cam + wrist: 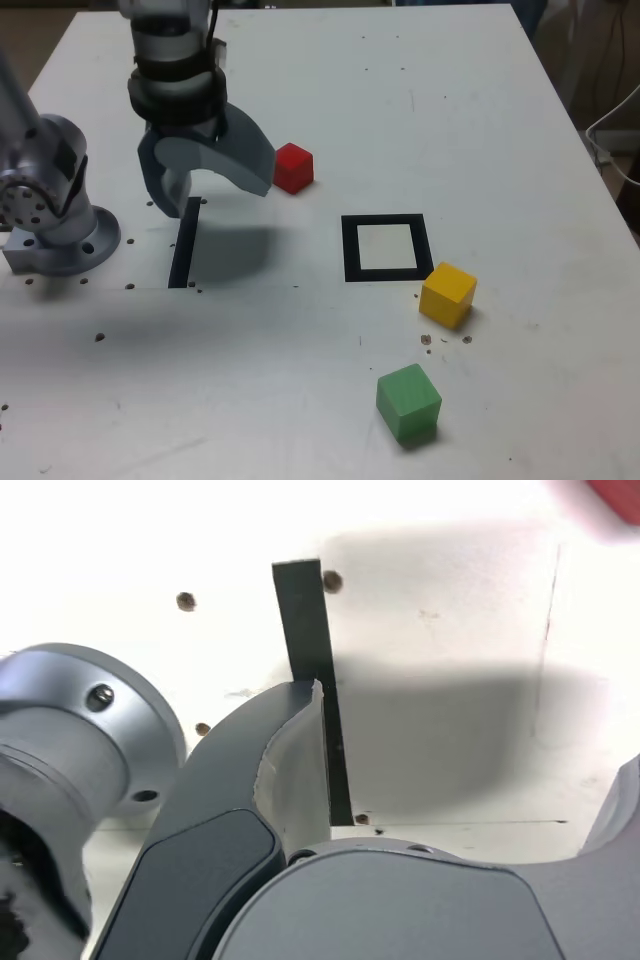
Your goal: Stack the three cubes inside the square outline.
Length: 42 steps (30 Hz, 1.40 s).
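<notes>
Two fingers (224,200) wide apart, nothing between them, hanging over the bare white table (520,180) near the black strip (185,243). Next out is the red cube (293,168), close beside one fingertip in the exterior view, but only a corner of it shows in the wrist view, so it's not lined up. Risk: drop now and we grab air; swing over too low and the curved finger clips red and shoves it off.

Further out, the square outline (351,250), no cube inside. Yellow cube (448,295) sits right at its near right corner in the exterior view; can't tell if it overlaps the border. Wide-open fingers placing anything there could knock yellow. I'd probably use yellow as the base, which clears that.

Green cube (408,400) is farthest, well apart and turned at an angle. Off-square grip would likely twist it, and a skewed cube makes a tippy stack.
</notes>
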Motion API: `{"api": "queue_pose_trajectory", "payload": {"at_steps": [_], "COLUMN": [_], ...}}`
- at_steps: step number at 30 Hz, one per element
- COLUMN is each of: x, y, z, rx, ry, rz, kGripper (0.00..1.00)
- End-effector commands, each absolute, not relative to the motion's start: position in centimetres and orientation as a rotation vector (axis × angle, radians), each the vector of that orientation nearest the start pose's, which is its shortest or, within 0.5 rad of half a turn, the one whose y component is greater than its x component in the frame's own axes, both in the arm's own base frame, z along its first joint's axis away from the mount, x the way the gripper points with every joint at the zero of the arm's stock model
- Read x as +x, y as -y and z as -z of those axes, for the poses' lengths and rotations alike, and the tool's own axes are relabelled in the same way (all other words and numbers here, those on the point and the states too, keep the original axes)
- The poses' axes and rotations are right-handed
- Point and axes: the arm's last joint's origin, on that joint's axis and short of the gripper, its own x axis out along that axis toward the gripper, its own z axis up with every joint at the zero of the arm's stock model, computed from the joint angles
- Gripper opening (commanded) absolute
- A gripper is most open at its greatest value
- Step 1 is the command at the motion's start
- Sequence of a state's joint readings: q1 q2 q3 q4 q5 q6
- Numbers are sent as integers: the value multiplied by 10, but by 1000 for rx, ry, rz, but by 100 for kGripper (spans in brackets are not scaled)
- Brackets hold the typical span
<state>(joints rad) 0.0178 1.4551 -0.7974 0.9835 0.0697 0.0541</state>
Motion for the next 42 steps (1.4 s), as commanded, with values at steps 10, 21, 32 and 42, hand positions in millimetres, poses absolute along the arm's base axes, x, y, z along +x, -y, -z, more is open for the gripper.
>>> {"api": "queue_pose_trajectory", "payload": {"at_steps": [10,21,32,42], "x": [175,209,241,260], "y": [-28,-46,-56,-61], "z": [-255,-262,-249,-224], "rx": [196,421,560,567], "ry": [-1722,-1772,-1827,-1863], "rz": [-30,101,118,120], "kGripper": [99,100,99,94]}}
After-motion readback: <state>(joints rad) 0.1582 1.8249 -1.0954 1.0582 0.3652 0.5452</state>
